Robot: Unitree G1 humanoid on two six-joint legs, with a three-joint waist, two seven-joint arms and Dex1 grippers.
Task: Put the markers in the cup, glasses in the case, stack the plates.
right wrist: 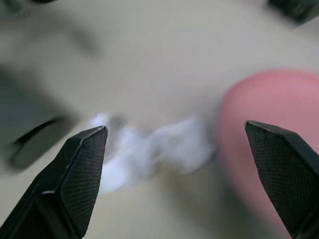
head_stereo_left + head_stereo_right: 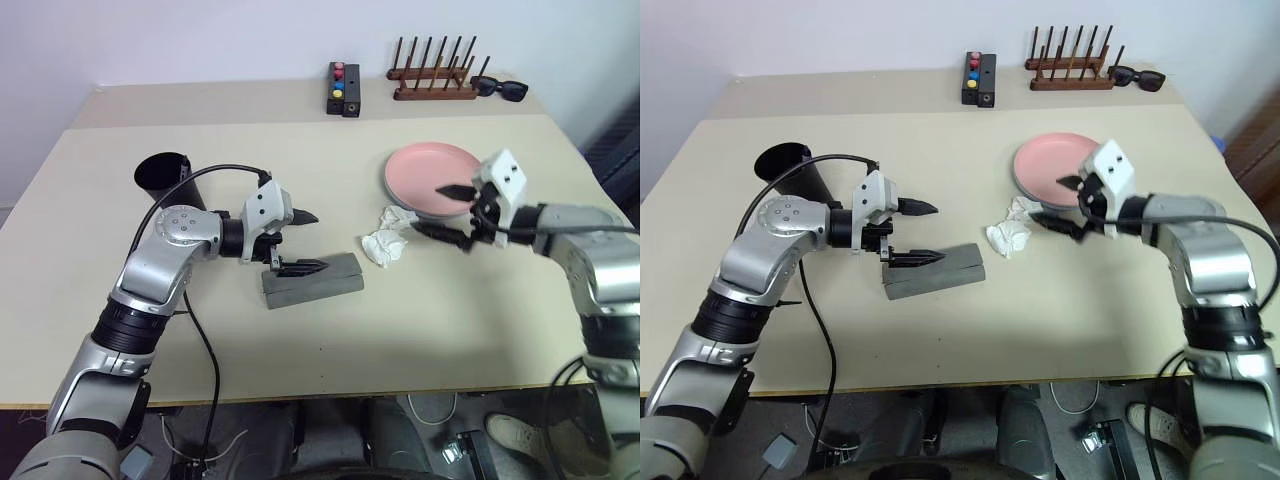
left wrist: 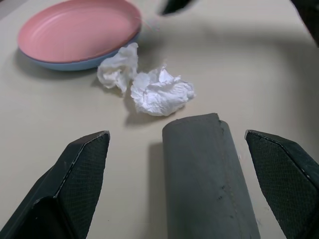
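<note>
Left gripper (image 2: 296, 241) spread wide astride the case (image 2: 312, 280); right gripper (image 2: 447, 210) agape by plates (image 2: 432, 172).

Crumpled tissue (image 2: 390, 236) between case (image 2: 312, 279) and plates (image 2: 432, 180); open tabletop (image 2: 300, 160) behind.

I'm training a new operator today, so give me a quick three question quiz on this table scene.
1. True or false: the salmon pink round plate lies on top of the light blue round plate.
2. What lies between the closed grey rectangular glasses case and the plates?
A. black sunglasses
B. crumpled white tissue
C. a marker
3. How do the jaws of the left gripper and the right gripper stand?

Key
1. True
2. B
3. Both open; neither holds anything.
</note>
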